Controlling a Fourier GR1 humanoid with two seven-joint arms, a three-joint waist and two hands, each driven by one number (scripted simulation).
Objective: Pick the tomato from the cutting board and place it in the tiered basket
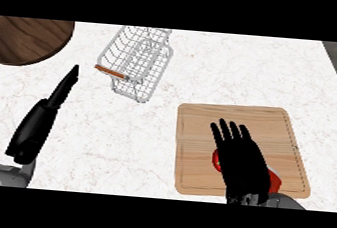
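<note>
Top left you've got one dark round wooden board on the white worktop. Your left hand sits low left, fingers straight, holding nothing. One wire tiered basket with an orange-brown handle lies upper middle. One cutting board lies right of centre. One tomato is on it, toward the lower edge: red, mostly hidden under your right hand, whose fingers are straight and spread over it, not curled. Can't tell if they touch.

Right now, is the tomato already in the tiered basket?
No, the tomato sits on the cutting board, mostly hidden under the right robot hand, apart from the tiered basket.
</note>
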